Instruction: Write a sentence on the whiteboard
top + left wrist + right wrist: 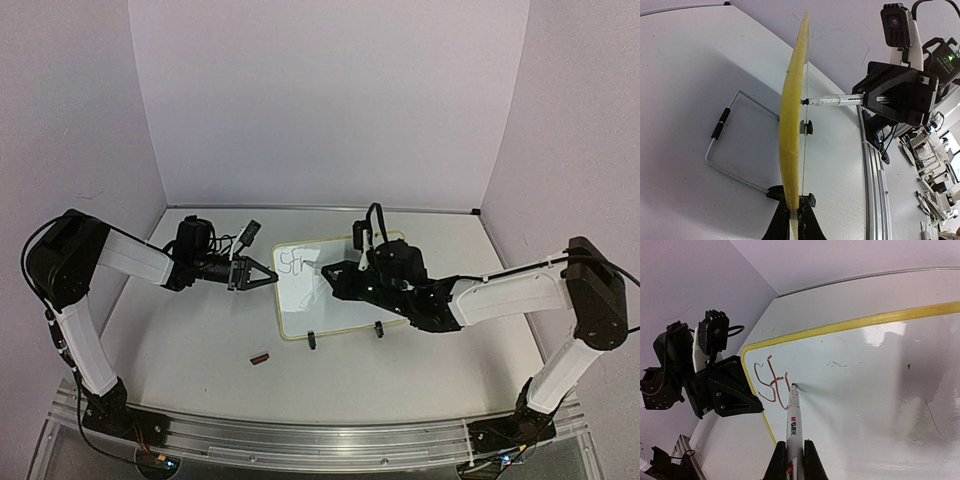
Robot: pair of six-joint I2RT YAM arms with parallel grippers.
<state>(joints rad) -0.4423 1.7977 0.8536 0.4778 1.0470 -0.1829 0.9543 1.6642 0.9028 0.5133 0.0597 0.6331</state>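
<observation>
**A:** Where the right end effector (795, 456) pinches shut, what sits between its black fingers?

**B:** A slim marker (791, 415) with a pale round barrel. It is printed "M&G", plus characters I cannot read. Its dark tip touches the whiteboard (880, 390).

**A:** And the writing?

**B:** The sentence (771, 382), left of centre in the right wrist view, reads roughly "Str". The strokes are reddish-dark and looping, near the board's rounded corner.

**A:** The board itself?

**B:** It is glossy white with a thin yellow frame, propped on a bent wire stand (715, 150). Black clips (312, 340) sit along its lower edge. In the top view it stands mid-frame on the tabletop (190, 340).

**A:** The other arm?

**B:** The left end effector (258, 274) is clamped on the board's left edge, with its forearm reaching in from the left of the frame. The right arm comes in low from the right, elbow bent.

**A:** Anything else?

**B:** A small dark-red piece (260, 357) lies on the tabletop, below the left end effector in the frame.
</observation>
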